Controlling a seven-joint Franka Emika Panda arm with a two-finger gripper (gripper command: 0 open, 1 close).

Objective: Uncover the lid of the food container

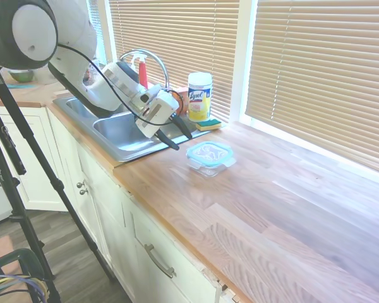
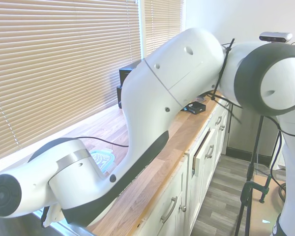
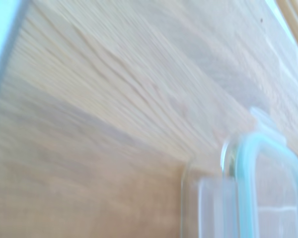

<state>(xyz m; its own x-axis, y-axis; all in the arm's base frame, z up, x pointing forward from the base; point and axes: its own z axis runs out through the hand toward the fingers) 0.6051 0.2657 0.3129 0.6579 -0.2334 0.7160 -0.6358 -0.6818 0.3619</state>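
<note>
The food container [image 1: 211, 166] is a small clear glass dish on the wooden counter, to the right of the sink. The lid [image 1: 208, 151], clear with a teal rim, sits on top of it. My gripper [image 1: 184, 143] hangs just left of the container, over the sink's right edge, tilted toward it. Its two dark fingers are open, with nothing between them, and they do not touch the lid. The wrist view shows the lid's rim [image 3: 267, 183] and the glass wall [image 3: 203, 198] close by. In the second exterior view the arm hides only part of the lid [image 2: 104, 160].
A yellow Lysol wipes canister [image 1: 199, 96] and a yellow-green sponge [image 1: 208, 124] stand behind the container by the window. The steel sink [image 1: 123, 136] with its faucet [image 1: 153, 60] lies to the left. The wooden counter [image 1: 290, 208] stretches to the right, its front edge near.
</note>
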